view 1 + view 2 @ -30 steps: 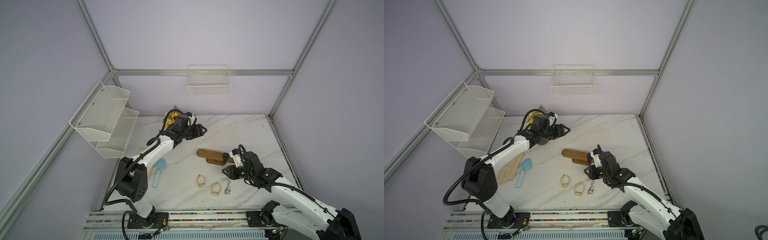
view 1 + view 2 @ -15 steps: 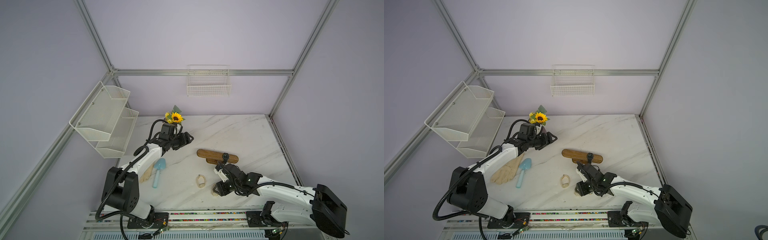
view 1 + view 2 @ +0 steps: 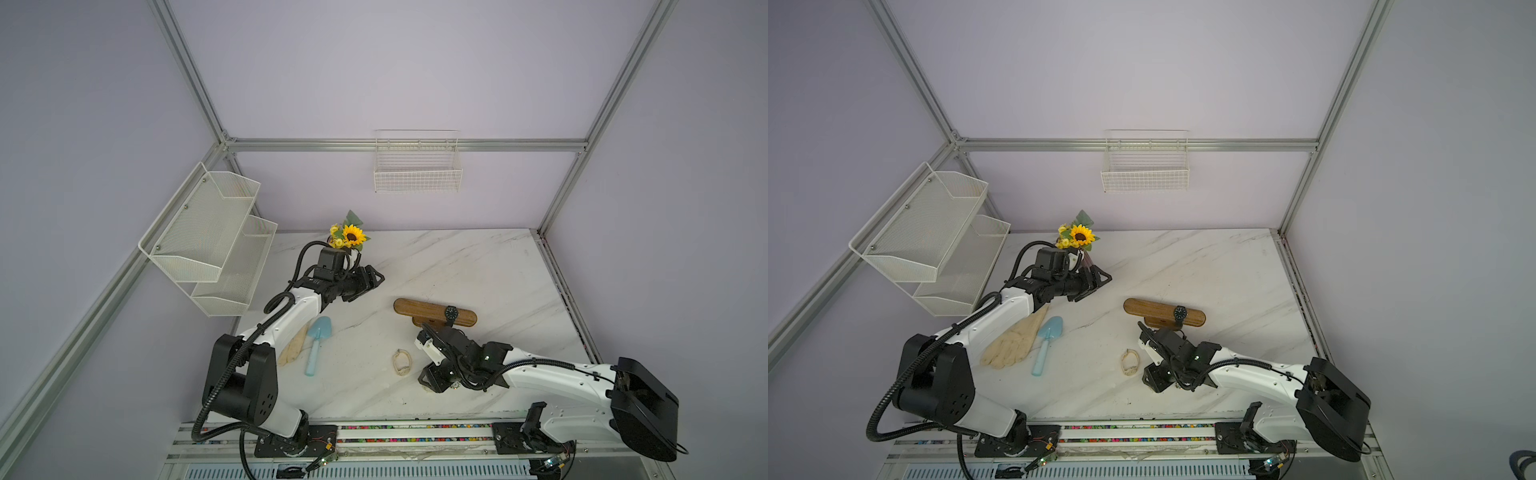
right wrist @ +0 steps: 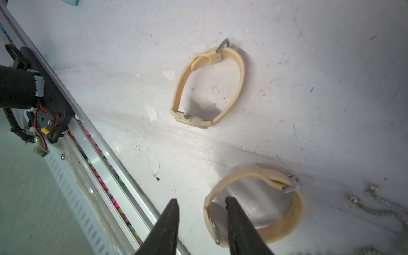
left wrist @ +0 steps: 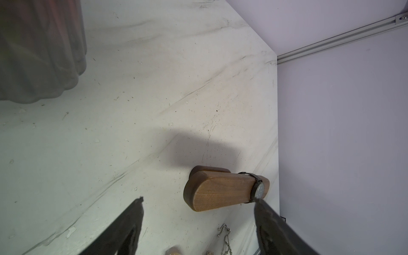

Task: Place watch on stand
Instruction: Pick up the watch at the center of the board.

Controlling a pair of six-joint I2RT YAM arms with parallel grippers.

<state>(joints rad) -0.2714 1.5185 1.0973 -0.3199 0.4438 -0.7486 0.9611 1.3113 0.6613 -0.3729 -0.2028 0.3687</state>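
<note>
Yellow sunflower (image 3: 352, 236) in vase (image 5: 39, 55) (black watch (image 3: 451, 312) on stand (image 3: 424, 311)).

White marble tabletop (image 3: 478, 266) — dark wooden stand (image 3: 419, 309) near centre, sunflower bouquet (image 3: 351, 237) at 11 o'clock, blue trowel (image 3: 318, 338) and beige gloves (image 3: 1011, 345) at 8 o'clock. At 6 o'clock, a beige watch (image 3: 401, 363) — near it a second beige watch (image 4: 295, 212) and a metal chain (image 4: 375, 207).
</note>
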